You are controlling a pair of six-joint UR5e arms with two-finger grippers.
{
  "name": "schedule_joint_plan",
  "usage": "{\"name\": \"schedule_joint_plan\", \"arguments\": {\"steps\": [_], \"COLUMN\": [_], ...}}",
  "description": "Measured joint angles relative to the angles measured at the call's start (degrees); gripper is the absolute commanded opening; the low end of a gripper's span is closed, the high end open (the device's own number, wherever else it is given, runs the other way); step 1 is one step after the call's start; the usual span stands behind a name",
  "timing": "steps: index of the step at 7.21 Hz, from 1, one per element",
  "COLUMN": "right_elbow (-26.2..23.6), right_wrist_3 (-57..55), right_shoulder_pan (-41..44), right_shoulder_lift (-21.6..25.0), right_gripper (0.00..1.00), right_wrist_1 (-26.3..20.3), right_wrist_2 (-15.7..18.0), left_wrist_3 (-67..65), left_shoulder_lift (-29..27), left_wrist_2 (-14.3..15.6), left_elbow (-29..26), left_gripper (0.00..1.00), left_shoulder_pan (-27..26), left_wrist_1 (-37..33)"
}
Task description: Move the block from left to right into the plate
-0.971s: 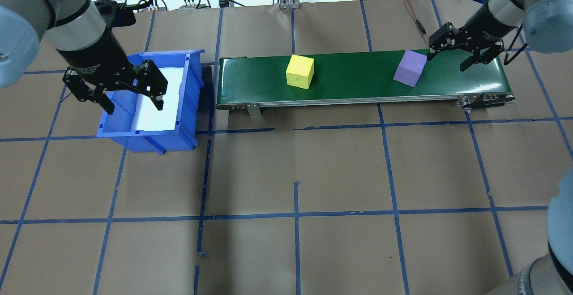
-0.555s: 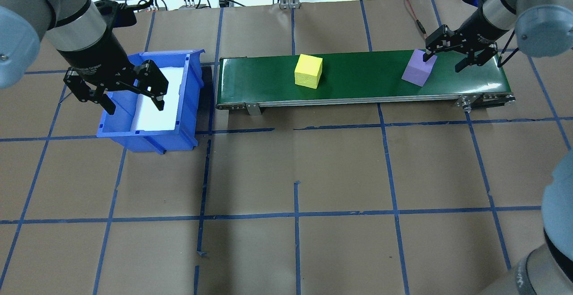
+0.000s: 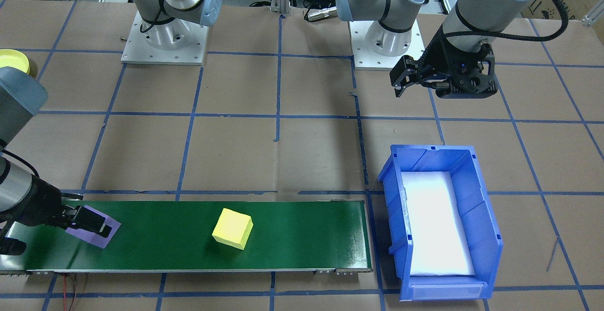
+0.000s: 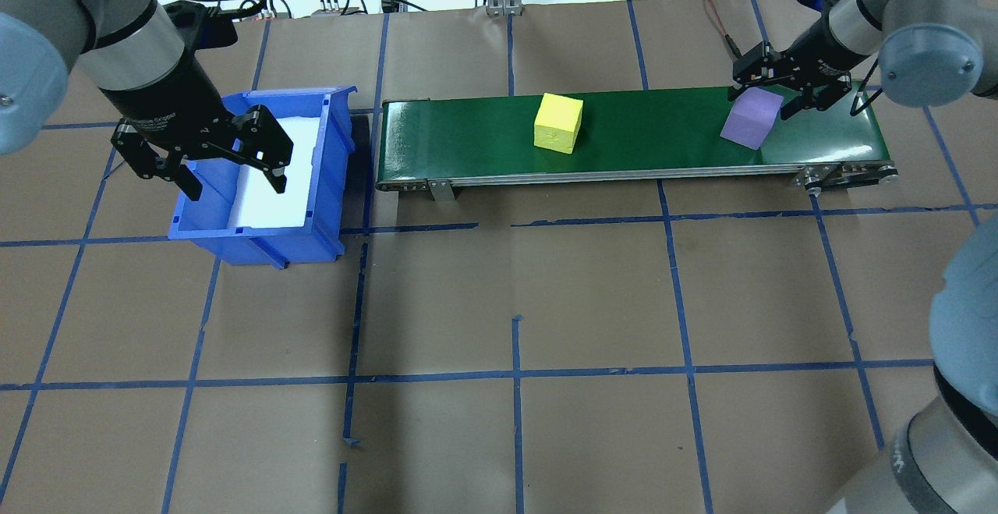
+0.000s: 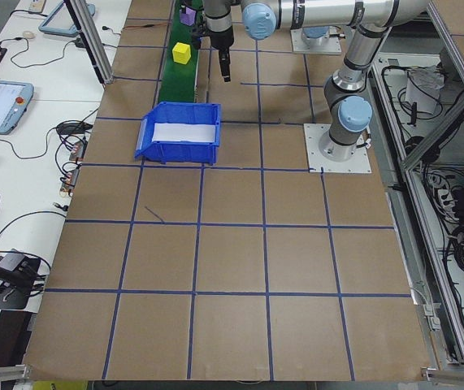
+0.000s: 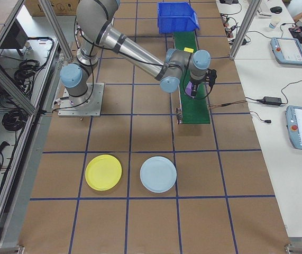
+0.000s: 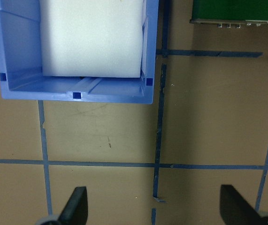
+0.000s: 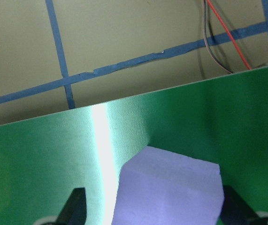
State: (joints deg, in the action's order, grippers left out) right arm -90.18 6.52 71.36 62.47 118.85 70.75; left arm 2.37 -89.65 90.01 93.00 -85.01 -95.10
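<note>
In the overhead view, two blocks sit on one green belt (image 4: 624,136): a purple block (image 4: 751,122) between the spread fingers of the right claw (image 4: 787,93), not yet pinched, and a yellow block (image 4: 558,123) well to that claw's left. The left claw (image 4: 231,180) hangs open over one blue bin (image 4: 331,179). From the front, the bin lies below the left claw (image 3: 400,84). The right-side view shows two plates on the bench (image 6: 151,222), far from both claws: one yellow plate (image 6: 103,172) and one pale blue plate (image 6: 158,174), both empty. The right wrist view shows the purple block between its fingertips (image 8: 75,206).
</note>
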Motion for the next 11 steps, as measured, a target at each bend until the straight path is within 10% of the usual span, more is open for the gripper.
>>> {"name": "schedule_joint_plan", "arguments": {"steps": [3,7,11], "right_elbow": [-0.72,0.26,0.29], "right_wrist_3": [0.70,3.78,31.01], "right_shoulder_pan": [0.00,-0.70,-17.38], "right_shoulder_lift": [-1.12,1.19,2.30], "right_gripper": [0.47,0.45,0.41], "right_wrist_1": [0.25,-3.14,-5.58], "right_wrist_2": [1.05,9.95,18.64], "left_wrist_3": [0.06,0.52,1.12], "left_shoulder_lift": [-0.05,0.08,0.13], "left_wrist_2": [-0.01,0.16,0.10], "left_elbow": [0.09,0.51,0.53], "left_gripper": [1.00,1.00,1.00], "left_shoulder_pan": [0.14,-0.07,0.17], "left_wrist_1": [0.19,0.21,0.51]}}
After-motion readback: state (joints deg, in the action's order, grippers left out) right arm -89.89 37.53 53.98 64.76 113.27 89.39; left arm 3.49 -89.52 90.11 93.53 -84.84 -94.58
